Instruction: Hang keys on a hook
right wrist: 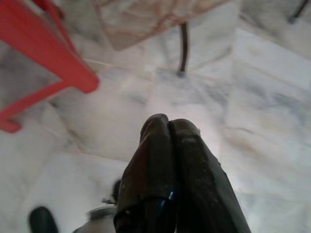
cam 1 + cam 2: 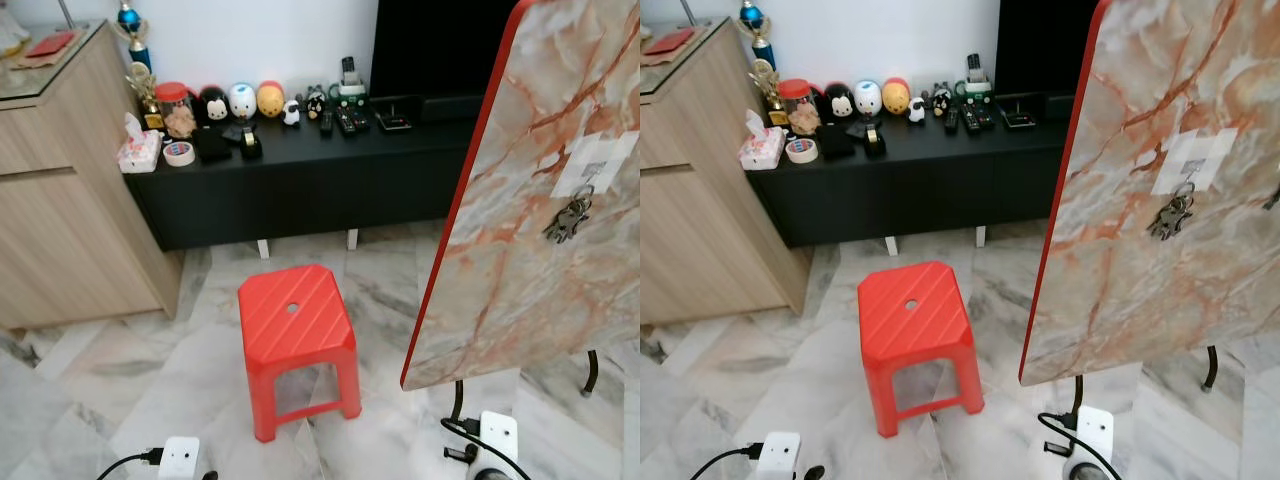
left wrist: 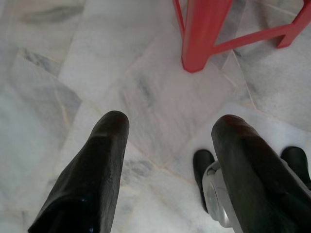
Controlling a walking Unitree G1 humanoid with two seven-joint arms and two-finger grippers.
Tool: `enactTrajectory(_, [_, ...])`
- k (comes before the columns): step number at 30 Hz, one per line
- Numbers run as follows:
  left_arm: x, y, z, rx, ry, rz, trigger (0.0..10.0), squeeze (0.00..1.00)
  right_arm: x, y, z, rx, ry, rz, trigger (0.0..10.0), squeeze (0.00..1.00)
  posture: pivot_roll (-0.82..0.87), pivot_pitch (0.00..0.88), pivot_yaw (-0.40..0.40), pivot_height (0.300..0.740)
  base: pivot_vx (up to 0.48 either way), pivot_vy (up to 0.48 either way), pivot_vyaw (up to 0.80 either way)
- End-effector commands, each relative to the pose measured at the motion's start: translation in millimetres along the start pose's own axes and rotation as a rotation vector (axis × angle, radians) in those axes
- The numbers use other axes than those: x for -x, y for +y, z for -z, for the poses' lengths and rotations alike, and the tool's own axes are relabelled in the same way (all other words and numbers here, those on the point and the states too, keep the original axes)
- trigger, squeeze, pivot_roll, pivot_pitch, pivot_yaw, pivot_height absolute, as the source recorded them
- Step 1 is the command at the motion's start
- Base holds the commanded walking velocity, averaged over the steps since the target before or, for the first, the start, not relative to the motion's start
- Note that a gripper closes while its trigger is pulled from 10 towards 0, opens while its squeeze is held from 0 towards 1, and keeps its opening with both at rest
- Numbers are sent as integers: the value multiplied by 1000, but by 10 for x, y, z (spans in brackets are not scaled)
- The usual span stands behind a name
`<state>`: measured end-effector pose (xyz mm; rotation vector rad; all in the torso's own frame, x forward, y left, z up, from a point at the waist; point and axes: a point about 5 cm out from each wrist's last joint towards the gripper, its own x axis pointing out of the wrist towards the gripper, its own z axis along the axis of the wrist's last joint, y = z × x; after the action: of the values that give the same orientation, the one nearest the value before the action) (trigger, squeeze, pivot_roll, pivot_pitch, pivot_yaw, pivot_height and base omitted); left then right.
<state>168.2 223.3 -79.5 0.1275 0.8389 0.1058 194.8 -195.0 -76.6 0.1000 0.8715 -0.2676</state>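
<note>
A bunch of dark keys (image 2: 568,221) hangs on the upright marble-patterned board (image 2: 520,290) at the right, just below a white patch (image 2: 594,164) with the hook. The same keys (image 2: 1171,216) show in the right eye view. Both arms hang low by my sides. My left gripper (image 3: 167,127) is open over the marble floor, nothing between its fingers. My right gripper (image 1: 168,127) is shut and empty, pointing at the floor near the board's black leg (image 1: 183,48).
A red plastic stool (image 2: 295,340) stands in front of me, left of the board. Behind it runs a low black cabinet (image 2: 300,180) with toys, remotes and tape. A wooden cabinet (image 2: 60,200) stands at the left.
</note>
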Motion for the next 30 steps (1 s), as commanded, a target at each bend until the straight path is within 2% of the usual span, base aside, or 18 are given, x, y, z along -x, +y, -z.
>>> enactTrajectory(1, [5, -24, 32, -7, 17, 1, 10000, 0, -8, -32, -55, -16, -23, 15, 10000, 0, 21, 0, 13, 740, 0, 0, -731])
enactTrajectory(12, [1, -10, 42, -8, 37, 0, 10000, 0, -20, -9, -134, -26, -52, 4, 10000, 0, 22, 0, 15, 740, 0, 0, -732])
enactTrajectory(26, [50, 55, 167, -7, 63, -6, 10000, 0, -29, 21, -230, -34, -95, -5, 10000, 0, 27, 0, 21, 740, 0, 0, -720])
enactTrajectory(30, [53, 63, 179, -7, 71, -7, 10000, 0, -31, 57, -270, -40, -114, -28, 10000, 0, 26, 0, 21, 740, 0, 0, -403])
